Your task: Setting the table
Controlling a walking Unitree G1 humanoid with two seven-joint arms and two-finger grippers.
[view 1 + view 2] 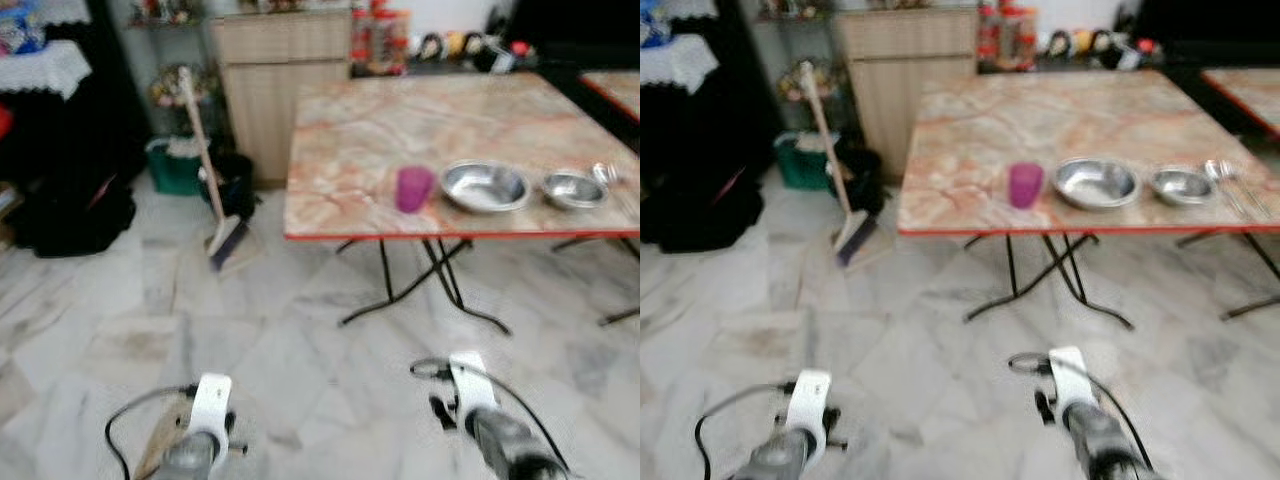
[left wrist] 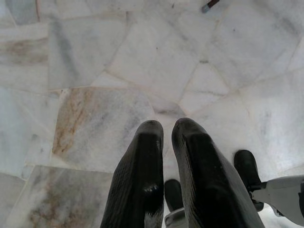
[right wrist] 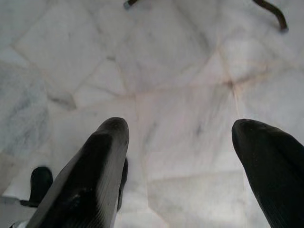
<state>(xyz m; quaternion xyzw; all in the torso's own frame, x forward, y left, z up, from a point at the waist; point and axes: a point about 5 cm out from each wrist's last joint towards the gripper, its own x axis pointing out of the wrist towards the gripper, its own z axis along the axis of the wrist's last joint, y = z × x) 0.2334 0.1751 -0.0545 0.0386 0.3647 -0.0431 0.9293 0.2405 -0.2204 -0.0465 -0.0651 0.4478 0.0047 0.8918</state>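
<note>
On the marble-patterned folding counter (image 1: 400, 120) ahead sit a purple plastic cup (image 1: 414, 188), light, best pinched at its rim, and two slippery steel bowls (image 1: 485, 186). Left hand (image 2: 164, 137) pressed together, right hand (image 3: 180, 137) spread, both empty.

- Pale grey-white marble floor (image 2: 142, 57) of irregular slabs lies right under both my claws, one slab stained brown.
- Wooden cabinet with drawers (image 1: 278, 70) stands far ahead of my left claw, against the back wall.
- Long-handled broom with a wooden stick (image 1: 205, 165) leans ahead of my left claw, its bristles on the floor.
- Green plastic tub (image 1: 172, 166) sits just beside the broom, further to my left.
- Black bags piled on the floor (image 1: 70, 200) sit well to the left of my left claw.
- White lace cloth (image 1: 40, 62) hangs above them.
</note>
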